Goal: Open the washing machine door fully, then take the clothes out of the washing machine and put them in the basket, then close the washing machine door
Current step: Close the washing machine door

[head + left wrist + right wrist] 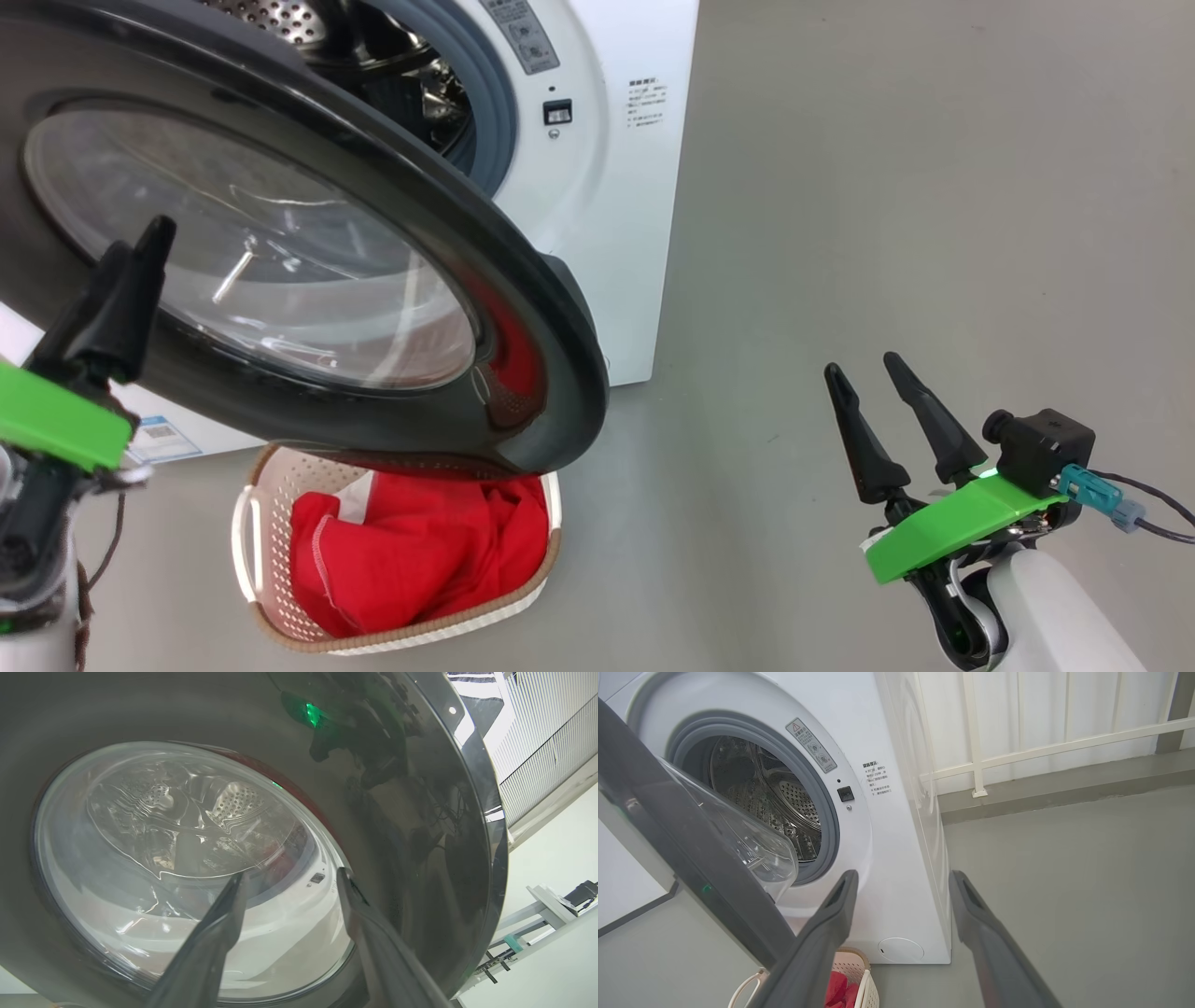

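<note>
The washing machine stands at the top of the head view with its glossy black door swung partly open over the basket. Red clothes lie in that cream basket. My left gripper is at the lower left, right against the door's outer face. In the left wrist view the left gripper is open, its fingers pointing at the door's glass bowl. My right gripper hangs open over the floor, right of the machine. The right wrist view shows bare steel in the drum.
Grey floor spreads to the right of the machine. A white railing runs behind it. The basket sits on the floor just before the machine's front, under the door's lower edge. A cable trails from my right wrist.
</note>
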Available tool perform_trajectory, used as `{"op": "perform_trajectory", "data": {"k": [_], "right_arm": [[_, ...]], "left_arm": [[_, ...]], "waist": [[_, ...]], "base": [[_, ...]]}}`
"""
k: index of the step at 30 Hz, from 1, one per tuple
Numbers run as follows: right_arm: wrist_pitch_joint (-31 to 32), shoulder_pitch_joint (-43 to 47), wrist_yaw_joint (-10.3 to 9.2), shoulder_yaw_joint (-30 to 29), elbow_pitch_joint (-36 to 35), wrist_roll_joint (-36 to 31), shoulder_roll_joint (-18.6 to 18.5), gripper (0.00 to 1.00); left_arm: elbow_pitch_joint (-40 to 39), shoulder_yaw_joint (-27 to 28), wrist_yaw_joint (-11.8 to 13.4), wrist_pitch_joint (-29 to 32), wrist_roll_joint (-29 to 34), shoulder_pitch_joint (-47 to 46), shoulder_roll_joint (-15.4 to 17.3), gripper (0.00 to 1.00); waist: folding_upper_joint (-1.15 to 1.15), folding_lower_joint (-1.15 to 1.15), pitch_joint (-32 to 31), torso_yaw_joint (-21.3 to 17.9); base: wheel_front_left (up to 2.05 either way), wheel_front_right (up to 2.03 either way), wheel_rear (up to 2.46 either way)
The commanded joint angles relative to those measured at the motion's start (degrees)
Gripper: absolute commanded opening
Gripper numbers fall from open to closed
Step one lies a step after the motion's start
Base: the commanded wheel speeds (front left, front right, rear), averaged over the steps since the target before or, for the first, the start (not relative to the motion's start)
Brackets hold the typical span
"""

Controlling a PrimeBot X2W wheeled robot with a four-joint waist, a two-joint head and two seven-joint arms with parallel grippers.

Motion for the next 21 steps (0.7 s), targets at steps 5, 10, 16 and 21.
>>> {"op": "perform_trajectory", "data": {"k": [5, 10, 16, 21], "right_arm": [[-0.28, -0.10, 0.09, 0.90, -1.51, -0.32, -0.42, 1.00], [-0.28, -0.03, 0.09, 0.89, -1.56, -0.30, -0.43, 1.00], [-0.28, 0.16, 0.09, 0.98, -1.60, -0.22, -0.57, 1.00], [-0.28, 0.08, 0.09, 1.19, -1.56, -0.23, -0.69, 1.00]], "left_arm": [[-4.43, 1.56, -1.60, -4.71, 5.04, 1.96, 2.66, 1.00], [-5.68, 0.68, -2.42, -10.35, 11.20, 6.05, 2.92, 1.00], [-6.08, 0.43, -2.61, -15.71, 14.99, 11.41, 1.90, 1.00], [-5.57, -0.23, -2.54, -21.17, 20.00, 15.35, 1.52, 1.00]], "waist": [[0.00, 0.00, -0.10, 0.72], [0.00, 0.00, -0.09, 1.16], [0.00, 0.00, -0.07, 1.56], [0.00, 0.00, -0.04, 1.82]], "base": [[0.00, 0.00, 0.00], [0.00, 0.00, 0.00], [0.00, 0.00, 0.00], [0.00, 0.00, 0.00]]}}
